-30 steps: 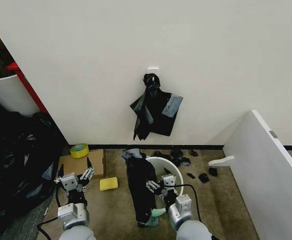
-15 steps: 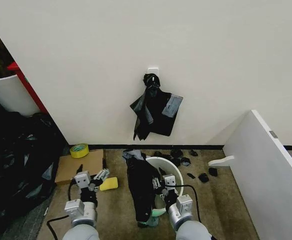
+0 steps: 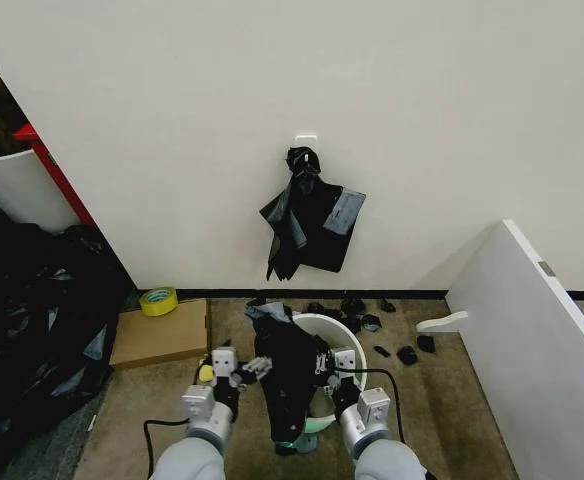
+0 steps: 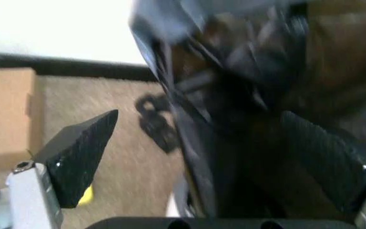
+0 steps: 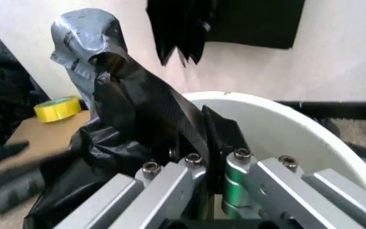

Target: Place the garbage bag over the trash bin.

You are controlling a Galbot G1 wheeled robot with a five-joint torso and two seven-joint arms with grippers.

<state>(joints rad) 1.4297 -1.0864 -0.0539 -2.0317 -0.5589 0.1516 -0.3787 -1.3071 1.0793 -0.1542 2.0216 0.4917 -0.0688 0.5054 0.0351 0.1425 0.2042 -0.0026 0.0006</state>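
Here the garbage bag (image 3: 284,385) hangs over the left rim of the trash bin (image 3: 344,335), on the floor near the wall. The right gripper (image 3: 324,362) holds the bag's edge pinched at the rim. The left gripper (image 3: 244,368) is just left of the bag, with its fingers (image 4: 78,152) spread wide around the black plastic.

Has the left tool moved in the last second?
Yes. The left tool has swung toward the garbage bag, away from the cardboard box, and now hovers open beside the bag.
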